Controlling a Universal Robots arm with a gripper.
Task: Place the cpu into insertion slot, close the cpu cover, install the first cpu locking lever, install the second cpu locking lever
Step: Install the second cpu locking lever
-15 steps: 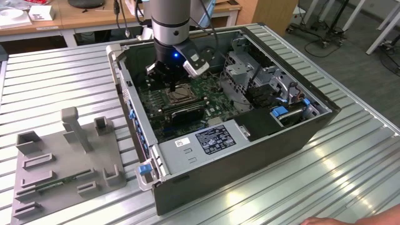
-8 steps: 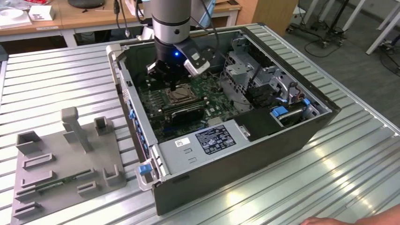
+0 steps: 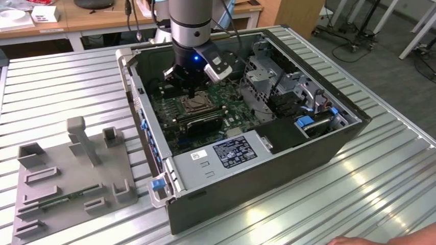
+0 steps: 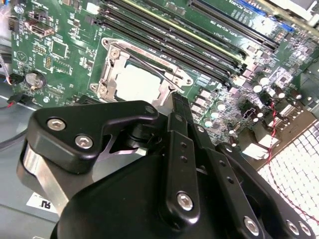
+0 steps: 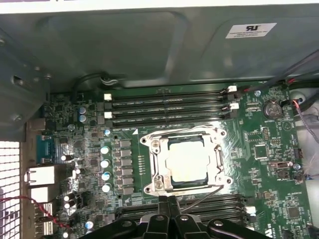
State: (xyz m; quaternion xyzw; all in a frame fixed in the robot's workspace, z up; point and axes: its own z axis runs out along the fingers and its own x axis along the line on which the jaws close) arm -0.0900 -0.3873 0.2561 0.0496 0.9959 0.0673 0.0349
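Observation:
The cpu (image 5: pixel 188 162), a pale silver square, lies in the insertion slot (image 5: pixel 149 188) on the green board. The cpu cover (image 5: pixel 155 160), a silver frame, lies flat around it. A thin wire lever (image 5: pixel 204 196) slants away from the socket's edge beside my fingertips. My gripper (image 5: pixel 167 200) is shut with nothing visible between its black fingers, its tips just off that socket edge. In the second wrist view the gripper (image 4: pixel 177 102) sits against the socket corner, next to the cpu (image 4: pixel 135 82). In the exterior view the gripper (image 3: pixel 193 95) hangs inside the open computer case, just above the socket (image 3: pixel 193 105).
Long black memory slots (image 5: pixel 169 104) run on both sides of the socket. A grey drive cage (image 3: pixel 272 84) and the power supply (image 3: pixel 228 150) stand inside the case. A grey fixture plate (image 3: pixel 68 173) lies on the slatted metal table. A hand (image 3: pixel 361 241) shows at the exterior view's lower right.

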